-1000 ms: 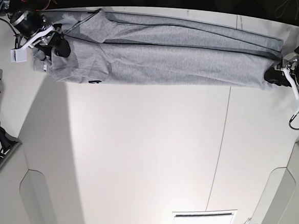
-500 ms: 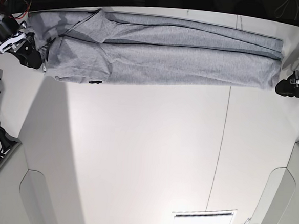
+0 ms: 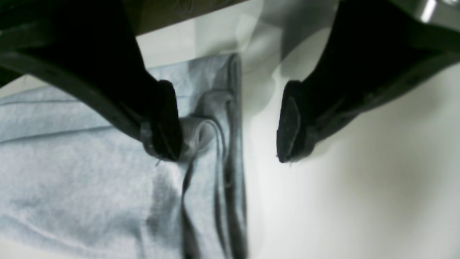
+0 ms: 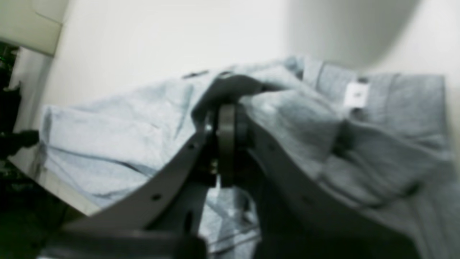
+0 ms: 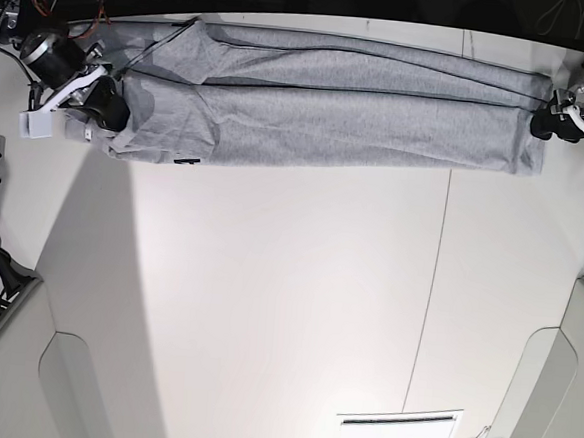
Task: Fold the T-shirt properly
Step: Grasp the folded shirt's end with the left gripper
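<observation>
Left claw [image 3: 230, 122] first: in the left wrist view it's spread wide at the shirt's end, one pad touching a raised fold of the T-shirt [image 3: 90, 172], the other over bare desk [image 3: 359, 180]. Nothing pinched, so I'd say I'm lining up a bite on that stacked edge.

Right wrist view: right claw [image 4: 226, 108] is clamped on a bunched ridge of grey cloth, lifting it a bit, white neck tag [image 4: 355, 94] nearby.

Base view: the shirt lies as a long band across the desk's far edge, my arms reaching in low at opposite ends.
</observation>
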Motion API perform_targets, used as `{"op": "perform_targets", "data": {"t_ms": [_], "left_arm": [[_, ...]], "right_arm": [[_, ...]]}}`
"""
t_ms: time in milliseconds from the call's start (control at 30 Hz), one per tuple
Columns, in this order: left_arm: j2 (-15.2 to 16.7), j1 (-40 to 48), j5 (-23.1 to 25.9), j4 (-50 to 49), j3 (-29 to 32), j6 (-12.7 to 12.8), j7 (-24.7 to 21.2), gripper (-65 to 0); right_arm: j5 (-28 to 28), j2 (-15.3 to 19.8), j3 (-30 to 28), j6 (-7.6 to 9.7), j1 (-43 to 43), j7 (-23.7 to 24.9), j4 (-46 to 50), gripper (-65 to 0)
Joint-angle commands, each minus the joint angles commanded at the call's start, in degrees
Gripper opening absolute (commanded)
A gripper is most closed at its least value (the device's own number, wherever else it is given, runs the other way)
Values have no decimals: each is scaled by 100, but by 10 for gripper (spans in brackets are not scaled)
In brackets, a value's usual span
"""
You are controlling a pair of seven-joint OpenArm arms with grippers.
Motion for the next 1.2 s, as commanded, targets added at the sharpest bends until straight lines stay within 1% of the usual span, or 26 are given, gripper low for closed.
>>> {"op": "perform_targets", "data": {"t_ms": [133,233,333,367,400,467,600,700,767,833,933,1033,1133,1200], "left_arm": [[286,0,2,0,0,-34,20,-199],[382,2,-208,0,7,-34,44,-201],[400,4,-544,0,7,-34,138,-203],[398,4,-667,0,7,-34,221,-228],[400,4,-741,0,7,-34,308,-281],[398,26,-796,0,7,-34,411,-420],[393,61,-793,2,7,-34,380,-650],[348,55,-789,7,4,-34,162,-650],[232,42,-787,55,4,-34,-44,-650],[125,-50,-669,232,-7,-34,-85,-650],[22,-308,-146,555,-7,-34,-107,-650],[-85,-592,420,688,-7,-34,-157,-650],[-256,-907,986,695,-7,208,-153,-650],[-376,-1019,1134,726,-7,389,-153,-650]], "right_arm": [[-31,0,-424,0,0,63,-251,-650],[-26,4,-461,-11,2,63,-273,-650],[35,2,-457,-24,2,61,-273,-650],[98,2,-457,-24,2,59,-273,-650],[175,2,-459,-24,0,57,-273,-650],[302,2,-459,-24,2,57,-271,-650],[341,2,-457,-24,17,52,-271,-650],[538,4,-457,-24,17,-13,-262,-650],[710,2,-417,-22,15,-114,-225,-650],[894,2,-234,-20,17,-208,-144,-650],[1093,2,297,-20,20,-304,72,-650],[1285,2,901,-15,17,-592,278,-650],[1283,4,1368,-15,15,-723,341,-650],[1287,2,1576,-17,13,-802,341,-650]]}}
